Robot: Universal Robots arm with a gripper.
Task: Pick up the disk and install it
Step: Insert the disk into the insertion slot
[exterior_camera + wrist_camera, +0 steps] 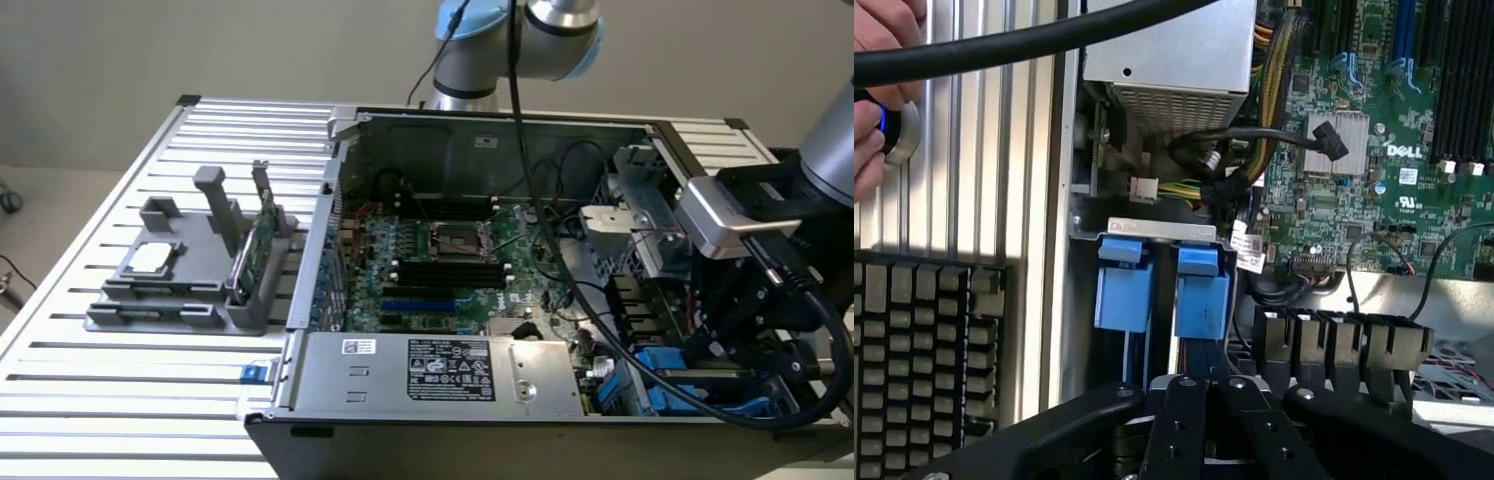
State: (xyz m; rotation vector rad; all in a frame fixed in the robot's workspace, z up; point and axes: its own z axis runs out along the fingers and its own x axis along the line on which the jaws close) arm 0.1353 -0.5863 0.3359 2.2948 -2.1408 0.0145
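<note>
- The hand [1194, 385] is clenched but empty, its tip at the disk [1202, 292], whose blue carrier sits at the mouth of the drive bay [1159, 232].
- In the exterior view, that bay lies at the 4 o'clock corner of the computer case [334, 200].
- Keep the disk square to its slot and parallel to the neighbouring blue carrier [1122, 290]; a tilt would likely jam it.
- Press straight and gently, keeping clear of the loose black cable [1254, 140].

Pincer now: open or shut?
Shut. In the wrist view the pincer shows no gap at its tip, which sits close to the blue carriers.
</note>
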